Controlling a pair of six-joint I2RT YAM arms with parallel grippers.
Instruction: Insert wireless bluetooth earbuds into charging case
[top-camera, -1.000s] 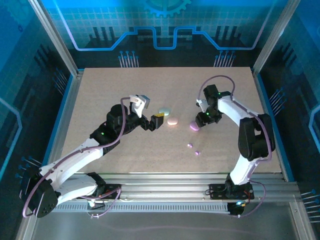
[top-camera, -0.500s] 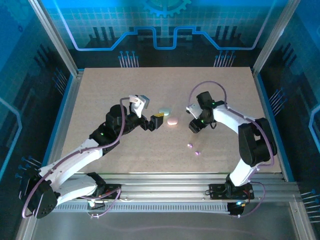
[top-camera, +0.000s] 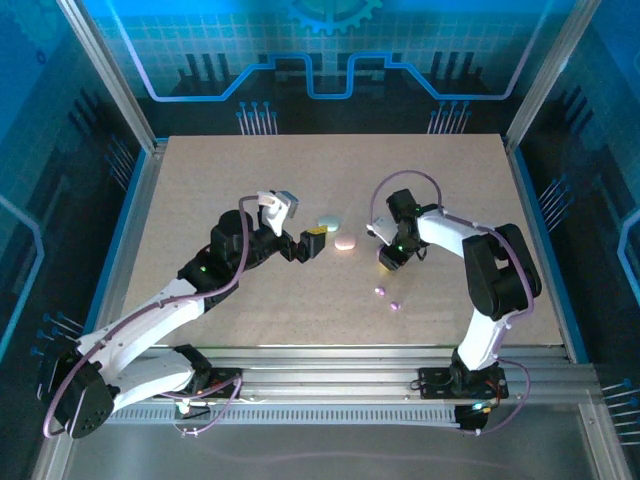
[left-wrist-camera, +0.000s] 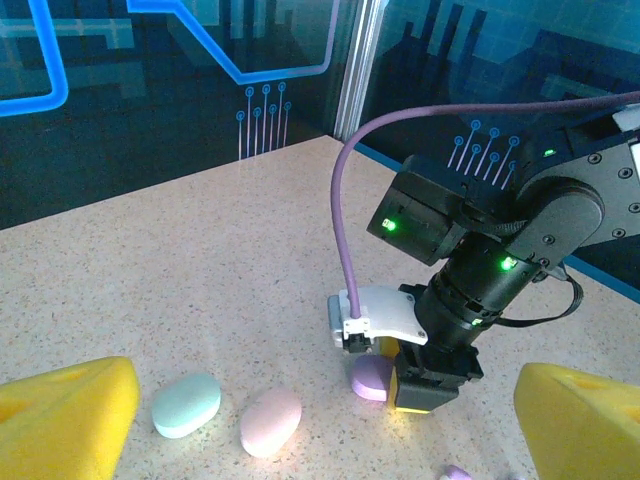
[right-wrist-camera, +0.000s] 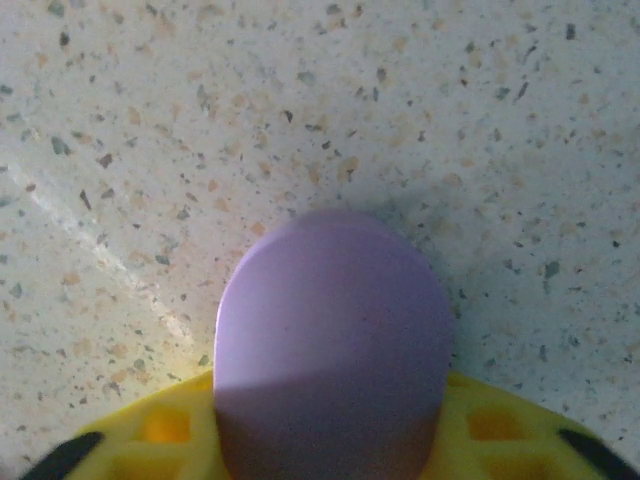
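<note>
Right jaws — at lilac case (right-wrist-camera: 330, 320)

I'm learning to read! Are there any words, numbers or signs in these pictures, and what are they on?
There are no words, numbers or brand names to read anywhere.
The lilac case, the mint case and the pink case are plain, with no print on them.
The back wall has only glowing lines and a gear picture, no letters.
</note>
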